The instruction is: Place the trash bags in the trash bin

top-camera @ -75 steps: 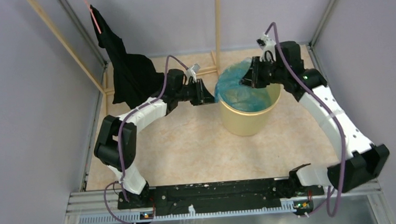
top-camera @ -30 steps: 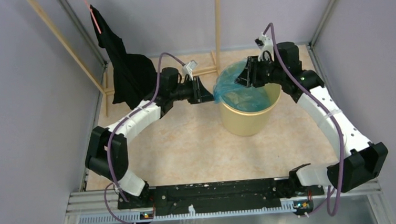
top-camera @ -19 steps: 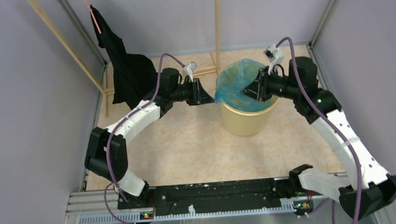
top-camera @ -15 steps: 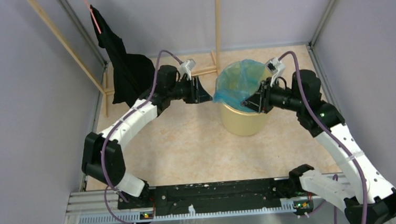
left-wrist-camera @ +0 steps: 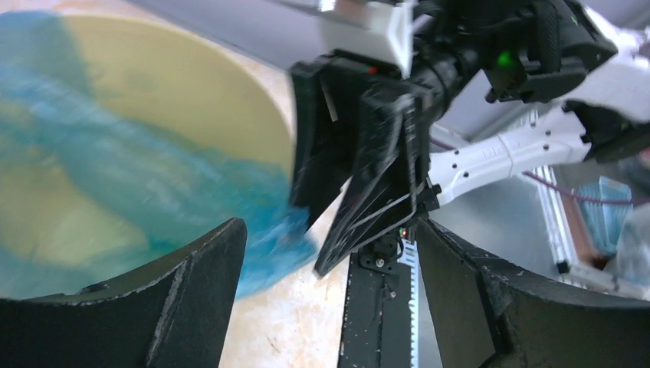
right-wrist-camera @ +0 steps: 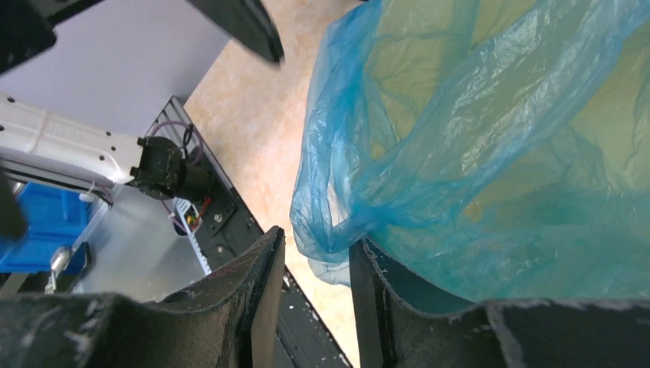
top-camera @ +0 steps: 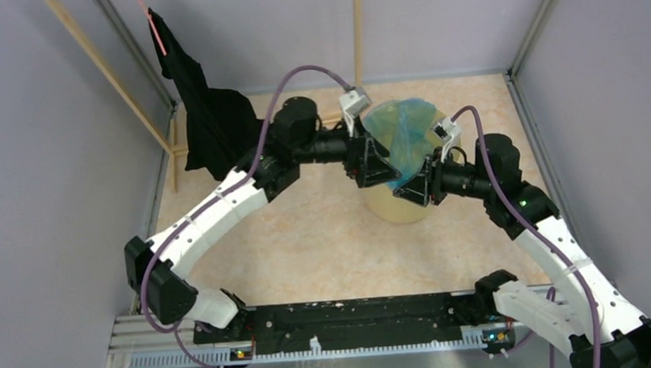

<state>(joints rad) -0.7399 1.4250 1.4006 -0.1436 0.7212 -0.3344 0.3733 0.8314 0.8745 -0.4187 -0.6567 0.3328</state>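
Observation:
The trash bag (top-camera: 405, 135), thin translucent blue film, is draped over the mouth of the yellow trash bin (top-camera: 391, 207) and spills over its near rim. My left gripper (top-camera: 375, 165) hovers above the left side of the bin's mouth, wide open with nothing between its fingers (left-wrist-camera: 192, 291). In the left wrist view the bag (left-wrist-camera: 153, 184) lies to the left over the bin (left-wrist-camera: 153, 77). My right gripper (top-camera: 413, 191) is at the bin's near side. Its jaws (right-wrist-camera: 316, 241) stand a narrow gap apart. The bag (right-wrist-camera: 475, 138) rests on the right finger (right-wrist-camera: 375, 307), and a fold hangs at the tips.
A black cloth (top-camera: 205, 114) hangs from a wooden frame at the back left. A wooden post (top-camera: 357, 34) stands behind the bin. Grey walls close the table on three sides. The black base rail (top-camera: 348, 312) runs along the near edge.
My left gripper let go of the bag's left edge, opened wide and rose above the left side of the bin's mouth. My right gripper came round to the near side, drawing the bag with it.

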